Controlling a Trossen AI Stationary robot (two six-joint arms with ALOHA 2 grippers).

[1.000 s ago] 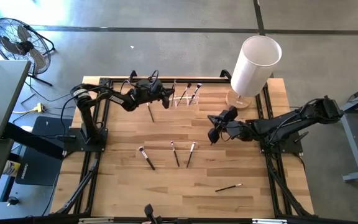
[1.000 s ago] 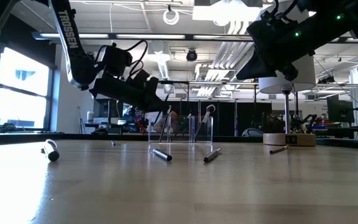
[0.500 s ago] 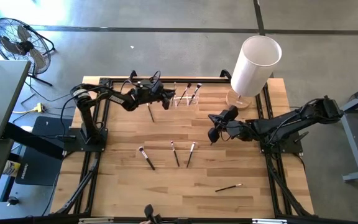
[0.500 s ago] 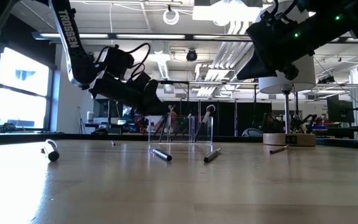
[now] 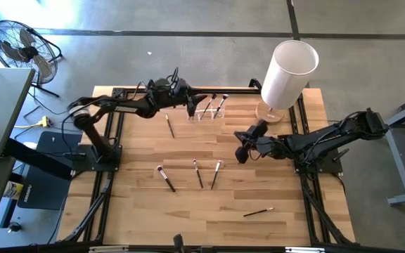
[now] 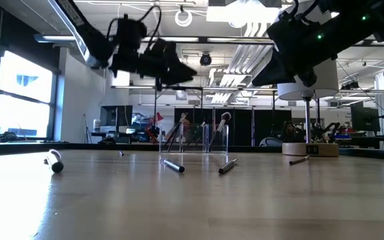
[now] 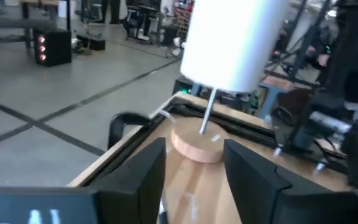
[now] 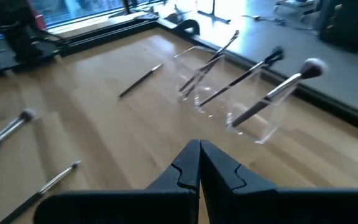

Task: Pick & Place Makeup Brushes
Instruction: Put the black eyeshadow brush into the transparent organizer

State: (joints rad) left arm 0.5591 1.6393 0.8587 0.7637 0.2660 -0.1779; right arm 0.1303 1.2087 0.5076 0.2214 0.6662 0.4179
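High view: left gripper (image 5: 190,102) sits just beside the clear holder (image 5: 210,109), on the side away from the white cylinder (image 5: 287,76), fingers spread, nothing in them. Three brushes (image 5: 214,103) stand tilted in the holder. One brush (image 5: 169,126) lies on the wooden table (image 5: 139,204) near the holder, under the left arm. Three more lie in a row toward the middle of the table, well apart from the holder: a pale-tipped one (image 5: 165,177), a thin one (image 5: 197,173), another (image 5: 216,174). A last brush (image 5: 257,211) lies alone farthest from the holder. Right gripper (image 5: 242,151) hangs between the holder and that row, below the cylinder base, fingers shut and empty.

Low view: left gripper (image 6: 184,69) is up in the air above and to one side of the holder (image 6: 193,138), holding nothing. Brushes lean in the holder. Two brushes (image 6: 173,165) (image 6: 227,166) lie on the table in front of the holder. The right arm (image 6: 312,37) hangs high beside the cylinder stand.

Left wrist view: own two fingers (image 7: 146,180) stand apart, gap between them empty; the white cylinder (image 7: 232,40) on its round wooden base (image 7: 197,144) is ahead.

Right wrist view: own fingertips (image 8: 199,163) pressed together, gripping nothing. The holder (image 8: 238,106) is ahead with three brushes leaning in it, the pale-tipped one (image 8: 275,92) nearest the table edge. A loose brush (image 8: 140,81) lies beside the holder; two more (image 8: 8,129) (image 8: 39,190) are farther from it.
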